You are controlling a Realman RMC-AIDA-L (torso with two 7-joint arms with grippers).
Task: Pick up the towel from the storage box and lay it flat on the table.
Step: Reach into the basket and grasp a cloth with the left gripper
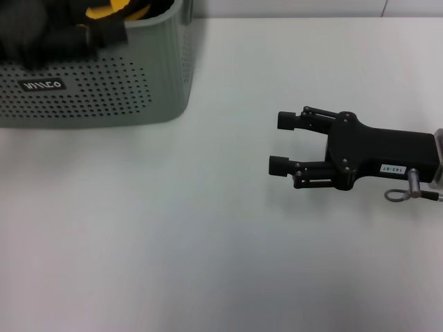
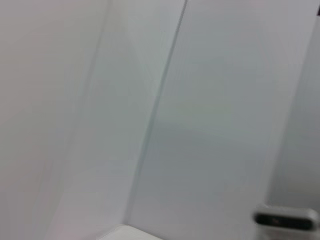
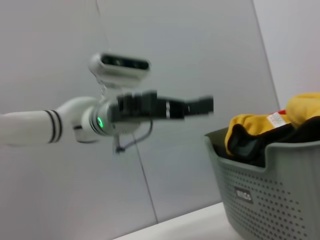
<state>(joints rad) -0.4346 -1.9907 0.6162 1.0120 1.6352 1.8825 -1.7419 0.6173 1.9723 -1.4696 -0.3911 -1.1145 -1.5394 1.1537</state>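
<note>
The black right gripper [image 1: 278,143] is open and holds nothing. The black soft towel [image 1: 21,28] lies far left, inside the pale grey-green dotted plastic storage box [image 1: 104,86].

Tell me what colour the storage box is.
Pale grey-green, with dotted perforated walls; the storage box shows best in the head view.

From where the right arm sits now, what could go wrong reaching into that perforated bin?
The open right gripper sits over the white table, well away from the pale grey-green perforated storage box. Yellow cloth lies piled over the dark towel, so it might get grabbed instead. The left gripper hovers nearby; the arms could clash.
</note>
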